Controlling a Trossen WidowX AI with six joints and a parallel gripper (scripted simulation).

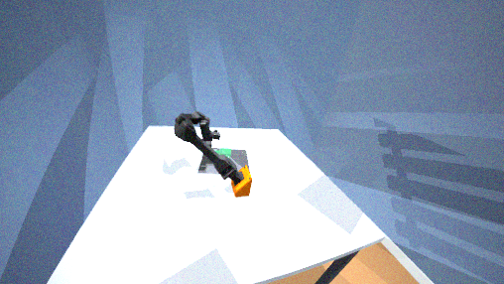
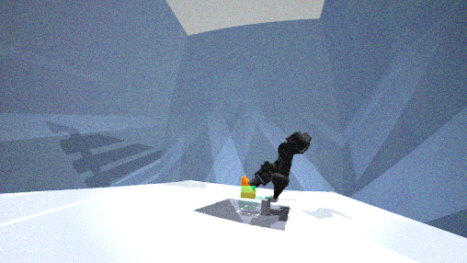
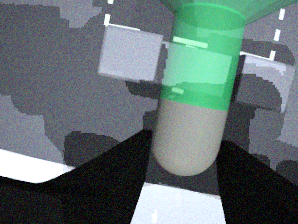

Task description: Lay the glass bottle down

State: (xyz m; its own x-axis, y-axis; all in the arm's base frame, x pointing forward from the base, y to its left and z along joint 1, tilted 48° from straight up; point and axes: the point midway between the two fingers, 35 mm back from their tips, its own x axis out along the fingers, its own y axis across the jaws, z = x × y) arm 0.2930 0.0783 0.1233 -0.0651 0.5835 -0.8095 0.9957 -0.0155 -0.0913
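Your gripper (image 1: 208,143) (image 2: 275,197) (image 3: 185,144) is partly open, its jaws closed on the pale rounded neck end of the green glass bottle (image 1: 224,152) (image 2: 248,188) (image 3: 205,60). The neck crosses above the grey U-shaped rest (image 2: 266,208) (image 3: 130,54); you can't tell whether they touch.

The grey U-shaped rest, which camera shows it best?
The wrist view: both pale grey blocks of the U-shaped rest appear large, either side of the green glass neck. The exterior view shows it small, as an upright grey block. In the top view I can't make it out.
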